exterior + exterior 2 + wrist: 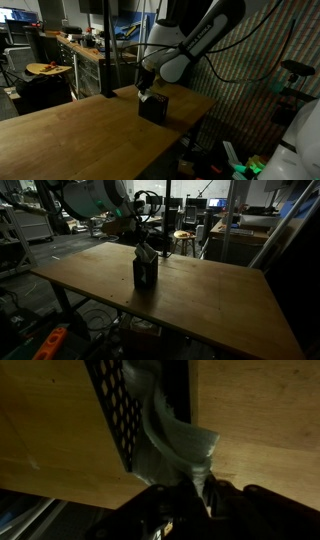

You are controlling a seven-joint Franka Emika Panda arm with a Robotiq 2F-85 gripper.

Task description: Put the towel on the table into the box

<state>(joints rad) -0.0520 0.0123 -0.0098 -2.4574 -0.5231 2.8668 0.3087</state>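
Gripper [190, 490]: fingers [218, 496] clenched on towel [178, 445] (grey cloth, crumpled), which reaches into black box [113, 405] standing on wooden table [262, 420].

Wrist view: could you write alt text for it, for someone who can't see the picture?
A grey-white towel is pinched in the robot's shut gripper and bunched against the perforated black wall of the box. The light brown wooden table fills the background. The gripper is only a dark shape at the bottom edge.
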